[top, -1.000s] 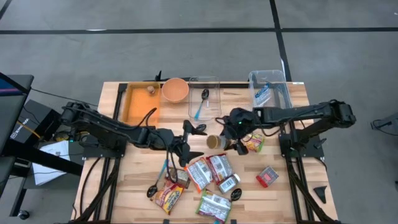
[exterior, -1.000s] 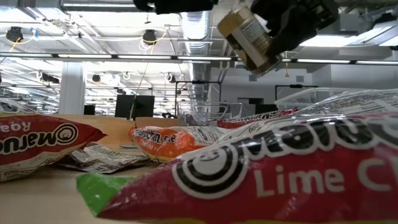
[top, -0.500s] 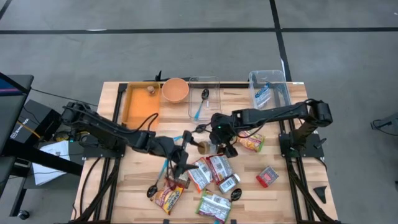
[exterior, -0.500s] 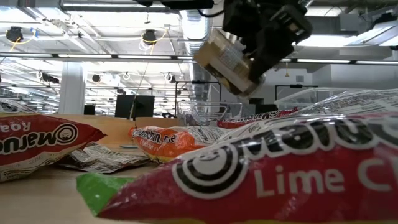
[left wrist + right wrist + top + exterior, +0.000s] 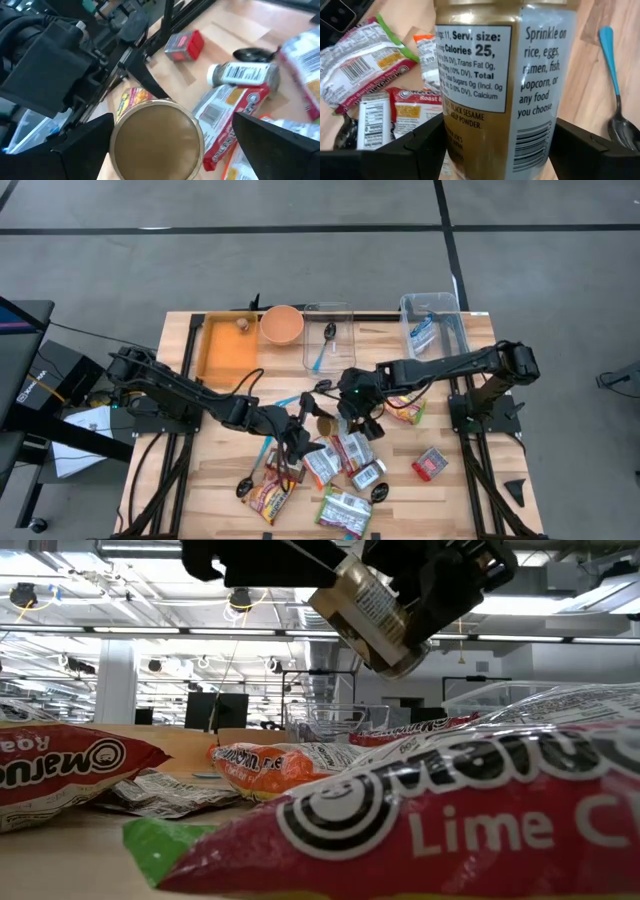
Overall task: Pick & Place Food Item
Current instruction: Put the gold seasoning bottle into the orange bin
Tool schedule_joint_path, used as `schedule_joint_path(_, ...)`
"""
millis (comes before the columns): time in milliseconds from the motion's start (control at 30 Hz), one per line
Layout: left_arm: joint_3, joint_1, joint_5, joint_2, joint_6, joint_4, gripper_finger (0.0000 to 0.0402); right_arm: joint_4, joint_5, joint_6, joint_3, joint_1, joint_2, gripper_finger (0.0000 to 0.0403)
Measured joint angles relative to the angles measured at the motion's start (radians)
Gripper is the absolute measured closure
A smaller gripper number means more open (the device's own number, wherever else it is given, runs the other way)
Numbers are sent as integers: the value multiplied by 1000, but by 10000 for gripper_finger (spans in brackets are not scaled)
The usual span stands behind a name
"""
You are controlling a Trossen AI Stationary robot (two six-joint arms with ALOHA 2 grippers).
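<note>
A seasoning jar with a gold lid and a white label hangs tilted above the table's middle, with my right gripper shut on it. Its label fills the right wrist view, and the low view shows the jar high up. My left gripper is open just left of the jar. In the left wrist view its fingers stand on either side of the jar's round gold lid, apart from it. My right gripper pinches the jar's labelled body between its two fingers, on its lower part away from the lid. The fingers come slanting down from the table's right and lie across the jar. The jar is lifted clear and tilted, lid toward the left gripper.
Several noodle packets, a small spice bottle and a red box lie below and near the grippers. At the far edge stand an orange tray, an orange bowl, a clear container with a spoon and a clear bin.
My right gripper has carried the jar toward the table's left, toward the left gripper, keeping it tilted and clear of the table. My left gripper has come down and a little toward the near edge, so that its open fingers now flank the lid.
</note>
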Motion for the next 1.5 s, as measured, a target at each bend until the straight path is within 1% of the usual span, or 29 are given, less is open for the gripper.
schedule_joint_path(100, 0, 6, -31, 16, 3, 8, 3, 2, 2, 0, 0, -2, 0, 125)
schedule_joint_path(300, 0, 5, -47, 16, -7, 49, 9, 5, 2, -5, 0, -9, 0, 126)
schedule_joint_path(700, 0, 20, -48, 16, -37, 40, 74, 2, 2, -7, 0, -9, 0, 126)
schedule_joint_path(967, 0, 45, -47, 16, -64, 20, 105, 4, 3, -7, 0, -10, -1, 125)
schedule_joint_path(1100, 0, 45, -48, 16, -69, 23, 132, 3, 2, -6, 0, -10, -1, 125)
schedule_joint_path(1267, 0, 49, -45, 16, -81, 24, 132, 3, -1, -5, 0, -10, -1, 125)
schedule_joint_path(1333, 0, 49, -45, 16, -82, 24, 132, 3, -1, -5, 0, -10, -1, 111)
schedule_joint_path(1467, 0, 50, -47, 16, -94, 18, 132, 16, 0, 6, 1, -10, -1, 36)
schedule_joint_path(1500, -1, 50, -48, 16, -94, 12, 132, 9, 0, 11, 5, -14, -1, 23)
